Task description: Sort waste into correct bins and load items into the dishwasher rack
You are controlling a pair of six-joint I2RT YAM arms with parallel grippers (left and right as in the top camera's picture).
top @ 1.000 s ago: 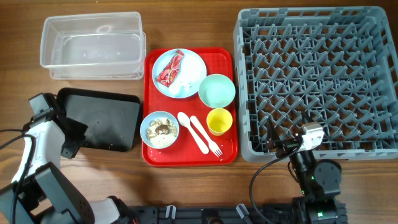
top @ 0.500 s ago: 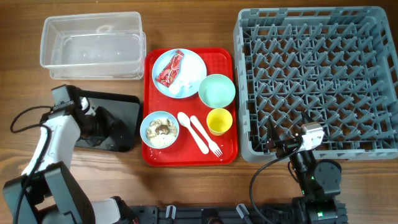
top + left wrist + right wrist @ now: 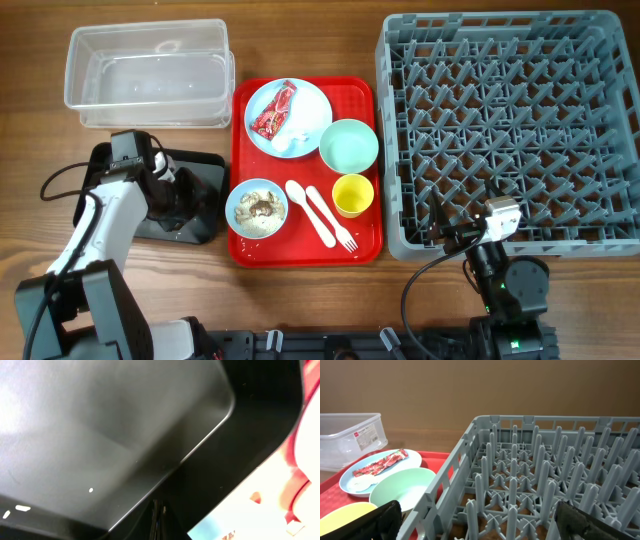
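Note:
The crumpled red wrapper and a white scrap lie on the pale blue plate. The pale blue bowl holds beige leftovers. The mint bowl, yellow cup, white spoon and fork lie on the red serving tray. My left gripper is shut and empty, low over the right part of the black tray, which fills the left wrist view. My right gripper is open and empty at the front left corner of the grey rack.
The clear tub stands at the back left, behind the black tray. The right wrist view shows the wrapper, mint bowl, yellow cup, tub and rack pegs.
My left arm has swung from the table's left edge rightward over the black tray, toward the red serving tray. The right arm has not moved.

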